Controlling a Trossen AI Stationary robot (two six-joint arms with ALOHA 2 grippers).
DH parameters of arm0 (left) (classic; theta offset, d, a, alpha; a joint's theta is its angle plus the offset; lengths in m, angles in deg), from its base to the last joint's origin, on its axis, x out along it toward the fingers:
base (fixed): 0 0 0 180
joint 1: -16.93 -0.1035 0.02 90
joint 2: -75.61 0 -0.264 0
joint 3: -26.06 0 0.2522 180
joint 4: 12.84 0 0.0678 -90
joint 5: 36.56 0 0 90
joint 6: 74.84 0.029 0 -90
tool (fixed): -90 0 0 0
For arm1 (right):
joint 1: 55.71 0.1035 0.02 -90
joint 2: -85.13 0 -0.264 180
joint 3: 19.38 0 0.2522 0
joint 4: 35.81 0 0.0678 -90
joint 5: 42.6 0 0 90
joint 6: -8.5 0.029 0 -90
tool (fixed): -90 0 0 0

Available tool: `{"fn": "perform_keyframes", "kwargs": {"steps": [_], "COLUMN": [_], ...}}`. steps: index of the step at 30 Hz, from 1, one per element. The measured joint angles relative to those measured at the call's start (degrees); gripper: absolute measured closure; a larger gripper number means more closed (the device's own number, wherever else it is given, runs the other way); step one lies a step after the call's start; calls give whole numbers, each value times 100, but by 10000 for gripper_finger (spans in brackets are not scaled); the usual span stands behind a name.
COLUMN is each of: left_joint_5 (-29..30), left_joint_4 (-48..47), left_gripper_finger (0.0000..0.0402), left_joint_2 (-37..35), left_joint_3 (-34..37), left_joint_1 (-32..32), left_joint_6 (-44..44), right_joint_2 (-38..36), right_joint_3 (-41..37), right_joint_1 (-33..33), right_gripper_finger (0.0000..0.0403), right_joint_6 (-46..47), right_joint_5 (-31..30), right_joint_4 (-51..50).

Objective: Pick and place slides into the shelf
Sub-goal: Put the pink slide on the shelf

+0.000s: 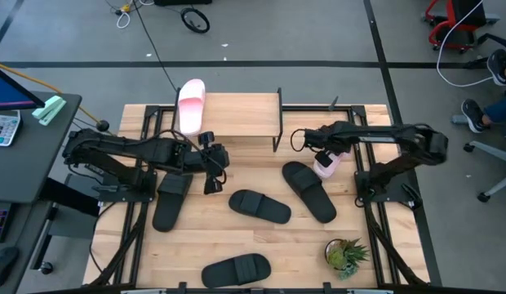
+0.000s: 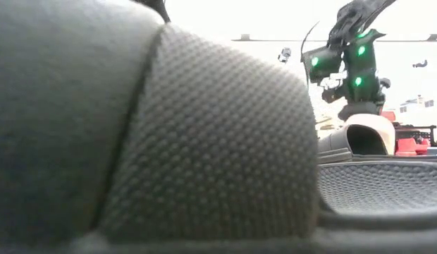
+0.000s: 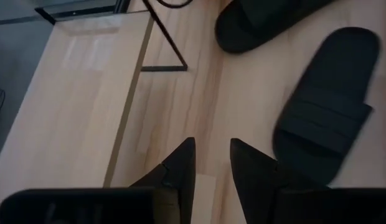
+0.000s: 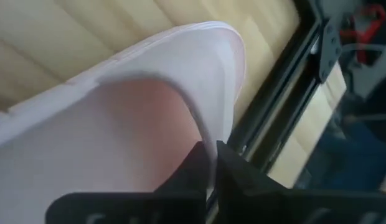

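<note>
One pale pink slide (image 1: 191,104) lies sole-down on the left end of the shelf (image 1: 245,116), a low light wooden rack at the table's far middle. My right gripper (image 1: 322,158) is shut on the second pink slide (image 1: 325,167) just right of the shelf; it also shows in the low view (image 2: 366,134). Black slides lie flat on the table (image 1: 171,200), (image 1: 259,206), (image 1: 310,189), (image 1: 235,269). My left gripper (image 1: 212,167) is open and empty in front of the shelf's left half, its fingers (image 3: 180,165) over bare wood. My right gripper pinches a thin curved edge of the pink slide (image 4: 208,134) between its two fingers, one finger on the pinkish inner face and one on the outer side. The fingers come from above. The slide hangs below them with its strap arch (image 2: 366,127) showing; whether its lower end touches the table, I cannot tell.
A small potted plant (image 1: 345,255) stands at the near right. A black slide (image 2: 169,141) lies right before the low camera. The shelf's thin black legs (image 3: 165,43) stand near my left gripper. A side table with a calculator (image 1: 4,126) is at the left.
</note>
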Motion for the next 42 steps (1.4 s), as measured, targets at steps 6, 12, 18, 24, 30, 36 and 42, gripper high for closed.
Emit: {"fn": "perform_keyframes", "kwargs": {"steps": [6,12,18,24,30,36,42], "left_joint_5": [211,255,258,263,259,255,257], "left_joint_4": [-1267,-2089,-2333,-2196,-2130,-2133,-2135], "left_gripper_finger": [305,321,334,336,330,332,342], "left_joint_2": [-64,-149,-184,-182,-179,-154,-89], "left_joint_3": [-1205,-2560,-3712,-4429,-4615,-4615,-4612], "left_joint_1": [225,428,443,269,70,-144,-361], "left_joint_6": [-740,-702,-110,399,398,363,340], "right_joint_2": [-1249,-2268,-2380,-1762,-607,915,2542], "right_joint_3": [248,363,363,374,491,1933,4732], "right_joint_1": [1272,3021,4119,4029,3124,2293,1680], "right_gripper_finger": [391,394,394,394,394,393,394], "right_joint_6": [1120,1396,-773,-4139,-5219,-5847,-5842], "right_joint_5": [184,337,-188,153,71,-381,-1105], "right_joint_4": [-38,1288,4276,8074,9007,8575,5807]}}
